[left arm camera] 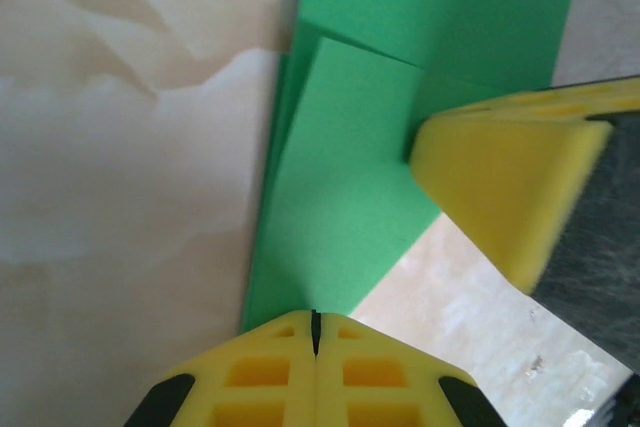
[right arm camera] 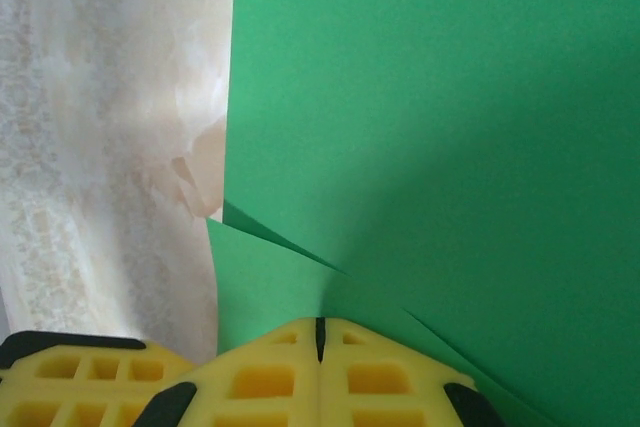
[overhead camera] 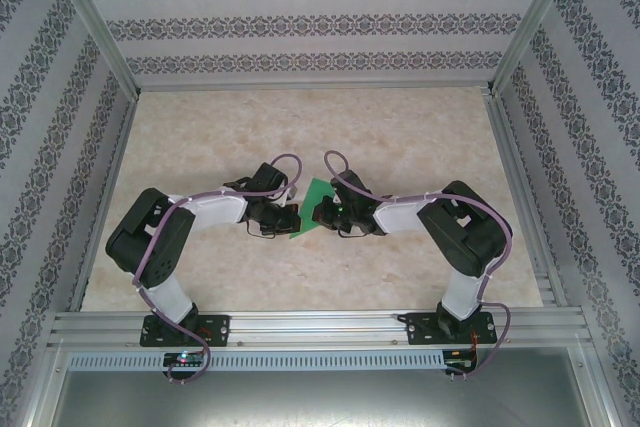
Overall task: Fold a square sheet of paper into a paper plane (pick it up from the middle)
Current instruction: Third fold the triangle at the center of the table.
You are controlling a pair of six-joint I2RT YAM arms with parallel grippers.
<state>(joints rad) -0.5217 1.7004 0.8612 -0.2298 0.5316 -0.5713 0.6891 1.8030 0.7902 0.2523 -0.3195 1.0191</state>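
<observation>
Top view: the two arms meet near the middle of the table (overhead camera: 400, 127), well away from all four edges. The green sheet of paper (overhead camera: 315, 194) sits between the left end effector (overhead camera: 291, 217) and the right end effector (overhead camera: 326, 211). I judge that an early fold is in hand, since the sheet shows layers but no dart shape yet.

Left wrist view: the left end effector (left arm camera: 315, 332) has its jaws closed narrow, and the tips appear to pinch the sheet's lower corner. A folded flap lies over the rest of the sheet (left arm camera: 350, 187). The right end effector's yellow pad (left arm camera: 500, 182) touches that flap's right edge. Bare table shows to the left and at lower right.

Right wrist view: the right end effector (right arm camera: 320, 337) is also closed tight, gripping the paper (right arm camera: 430, 127) — the flap's edge runs past its tips. The sheet spreads up and to the right, with table along its left edge.

The next move likely calls for one grip to keep the layers aligned while the other sharpens the crease. There is plenty of open table around, but the two end effectors are close together, so any swing must be small.
</observation>
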